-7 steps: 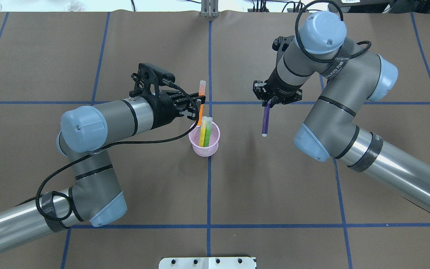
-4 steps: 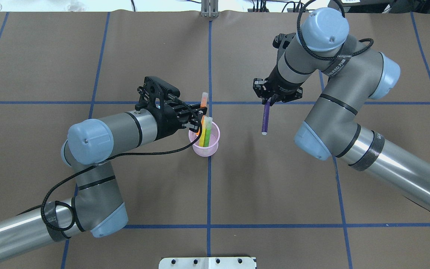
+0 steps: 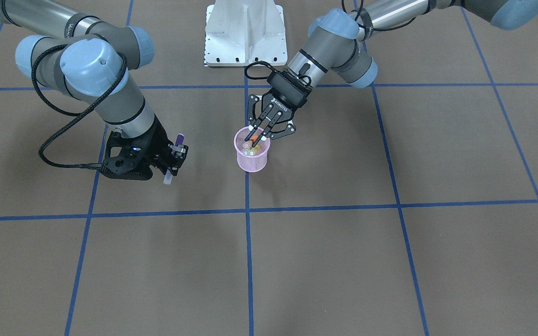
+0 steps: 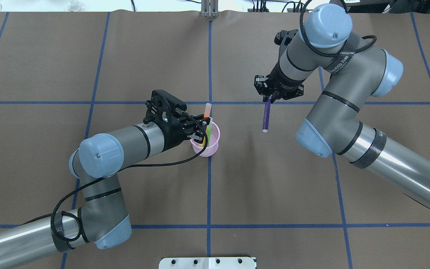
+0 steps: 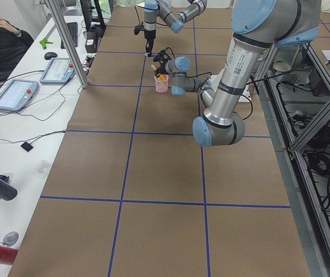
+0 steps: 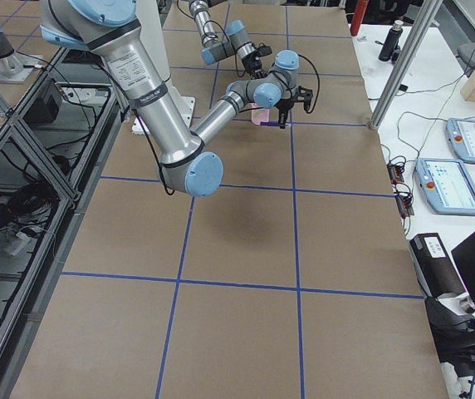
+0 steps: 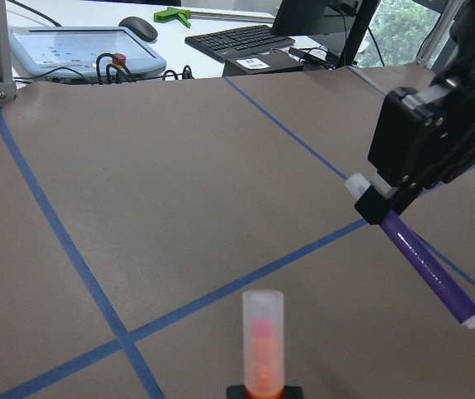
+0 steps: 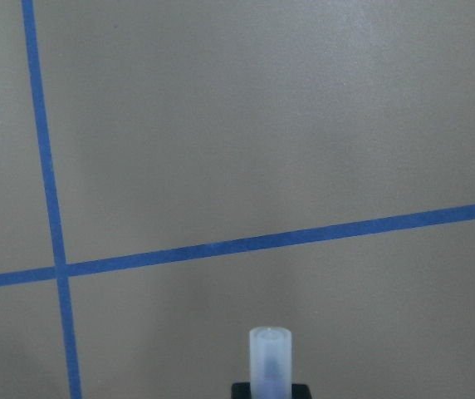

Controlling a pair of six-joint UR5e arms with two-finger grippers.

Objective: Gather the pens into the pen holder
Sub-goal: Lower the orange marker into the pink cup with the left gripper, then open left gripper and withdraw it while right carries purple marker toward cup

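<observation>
Left gripper (image 4: 201, 131): fingers are pinching the orange pen (image 4: 207, 112) around mid-barrel. The pen is standing near upright, with its clear cap sticking up past the fingertips. In the front-facing view its lower end is dipping inside the rim of the pink mesh pen holder (image 4: 212, 148). The gripper is hovering right over the holder's mouth on the robot's side. The green pen (image 4: 209, 127) is already standing in the holder, just beside the orange one. White lettering (image 3: 278, 104) on the left gripper body appears to read ROBOTIQ.

Right gripper (image 4: 268, 98): fingers are closed on the purple pen (image 4: 266, 116), clamping it near its clear-capped end. The purple barrel is hanging out past the fingers at a tilt, clear of the table (image 4: 274, 186). This pen is sitting well apart from the holder, out to the robot's right. The right wrist view is showing only the cap tip and the blue tape lines (image 8: 51, 208).

The printed strap (image 4: 337, 64) on the right arm is carrying text that is too small to read reliably.
</observation>
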